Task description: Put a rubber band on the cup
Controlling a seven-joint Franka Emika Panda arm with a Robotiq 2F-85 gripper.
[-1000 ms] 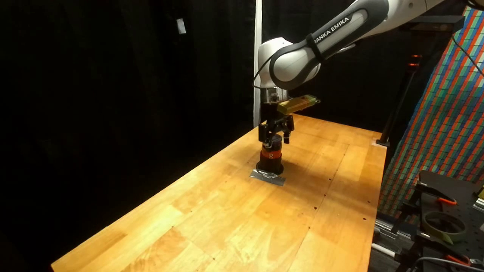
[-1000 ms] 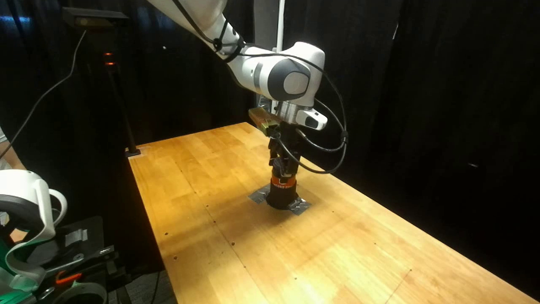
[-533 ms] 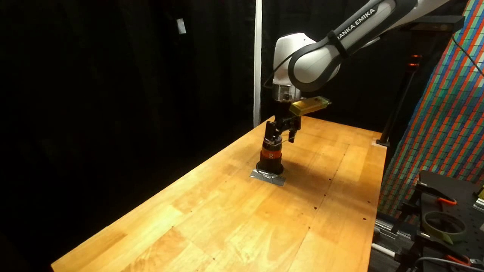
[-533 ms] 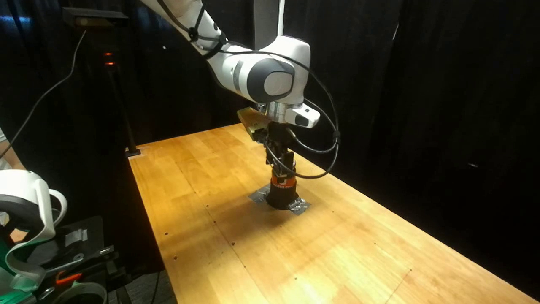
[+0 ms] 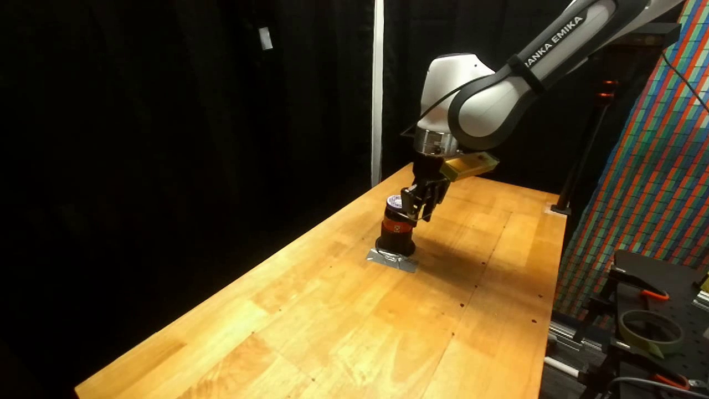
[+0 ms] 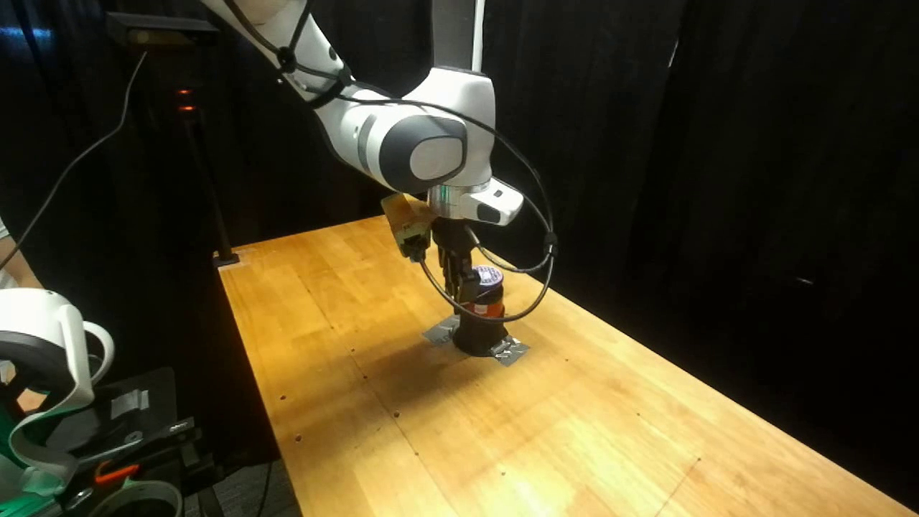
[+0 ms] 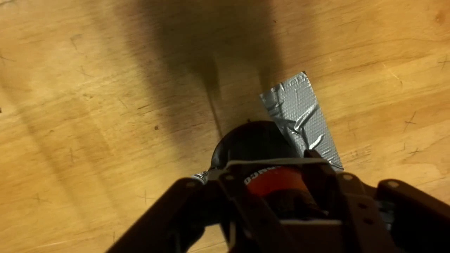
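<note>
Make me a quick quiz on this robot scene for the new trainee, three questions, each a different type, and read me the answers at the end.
1. Multiple choice: What colour is the tape at the base of the cup?
A) Green
B) Silver
C) Blue

2. True or false: The cup is lying on its side.

3. Fill in the blank: In the wrist view, a pale ____ is stretched across the open tool.

Key:
1. B.
2. False; it stands upright on the wooden table.
3. rubber band.
</note>
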